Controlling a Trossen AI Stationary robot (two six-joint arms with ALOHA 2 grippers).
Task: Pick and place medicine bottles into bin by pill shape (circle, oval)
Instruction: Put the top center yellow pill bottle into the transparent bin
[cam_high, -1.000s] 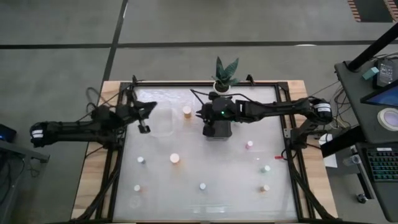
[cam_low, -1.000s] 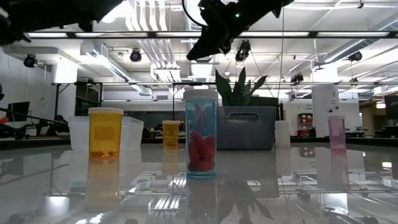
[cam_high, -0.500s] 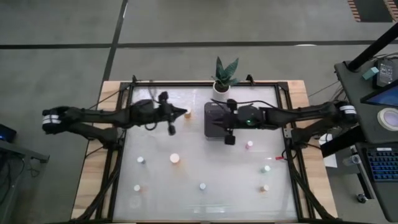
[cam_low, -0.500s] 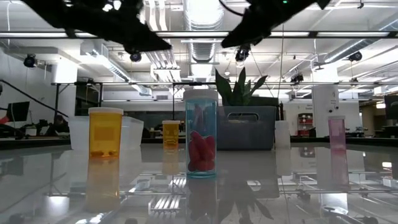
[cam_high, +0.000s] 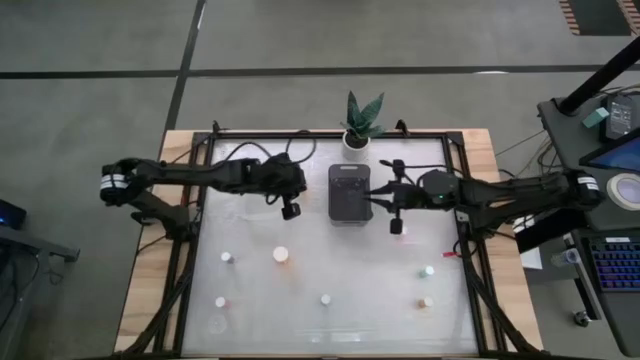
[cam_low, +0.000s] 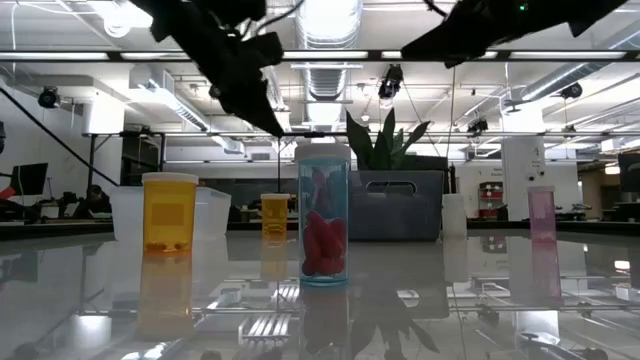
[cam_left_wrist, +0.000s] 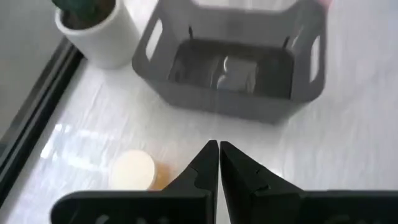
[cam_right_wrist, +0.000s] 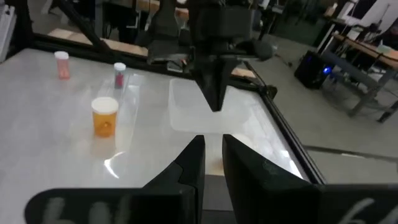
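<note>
Table (cam_high: 330, 290): orange bottle (cam_left_wrist: 132, 171) apparently beside left claw (cam_left_wrist: 219, 149).

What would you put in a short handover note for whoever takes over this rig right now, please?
Left gripper: empty, fingers shut, above the table left of the grey bin.
Right gripper: empty, slightly open, right of that bin.
Clear bin: sits under the left arm.
Grey bin looks empty in the left wrist view; an orange bottle stands near the left gripper.
Bottles remain out on the table, such as the orange bottle and white-capped bottle. Sorting remains.
</note>
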